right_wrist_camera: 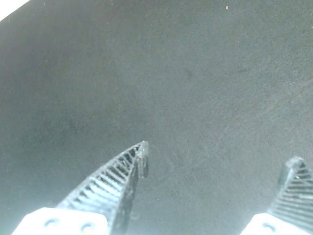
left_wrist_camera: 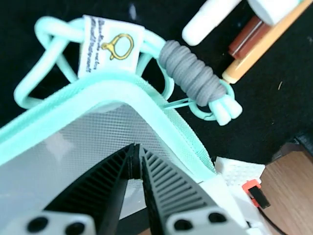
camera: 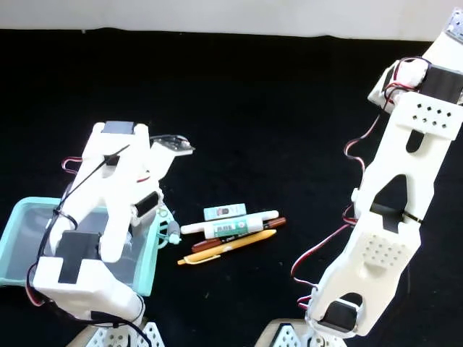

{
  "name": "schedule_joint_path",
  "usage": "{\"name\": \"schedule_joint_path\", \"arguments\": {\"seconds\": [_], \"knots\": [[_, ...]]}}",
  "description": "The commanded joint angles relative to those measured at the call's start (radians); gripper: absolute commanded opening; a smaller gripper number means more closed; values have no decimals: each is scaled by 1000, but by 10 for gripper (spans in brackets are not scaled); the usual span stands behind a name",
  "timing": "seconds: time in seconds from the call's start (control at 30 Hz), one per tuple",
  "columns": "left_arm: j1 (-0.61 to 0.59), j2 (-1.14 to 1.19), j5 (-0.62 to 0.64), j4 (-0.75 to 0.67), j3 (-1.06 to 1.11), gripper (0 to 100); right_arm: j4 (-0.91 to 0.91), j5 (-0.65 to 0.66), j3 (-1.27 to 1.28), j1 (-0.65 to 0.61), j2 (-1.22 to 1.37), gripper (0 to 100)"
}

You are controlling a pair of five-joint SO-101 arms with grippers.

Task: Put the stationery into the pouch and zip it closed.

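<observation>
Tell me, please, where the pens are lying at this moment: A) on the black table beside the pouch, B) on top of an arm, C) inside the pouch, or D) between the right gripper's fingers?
A: the pens lie bunched together on the black table, just past the zip end of the pouch and outside it.

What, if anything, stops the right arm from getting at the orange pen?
Probably nothing, so yes. The orange pen lies uncovered, with bare table between it and the right arm, and the right gripper has its fingers open.
</observation>
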Motion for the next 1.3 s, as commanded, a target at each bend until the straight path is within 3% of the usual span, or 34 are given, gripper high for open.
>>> {"name": "schedule_joint_path", "arguments": {"seconds": [0.0,0.2,0.43,0.53,0.63,0.8,1.0,1.27], "knots": [[-70,-47,-61,-9,-15,7,7,-11,-24,-10,-59,406],[-77,-124,-14,3,-18,17,7,-11,-24,-10,-59,406],[-56,-443,64,49,-30,218,7,-9,15,-56,-59,406],[-54,-590,66,49,-36,213,7,15,114,-205,-67,406],[-61,-734,66,49,-25,213,7,155,220,-427,-65,406],[-200,-951,66,49,21,213,7,347,320,-733,-65,406],[-414,-1159,64,48,127,216,-8,585,529,-938,-59,406],[-486,-1328,64,-104,374,216,-111,816,730,-1086,-64,406]]}}
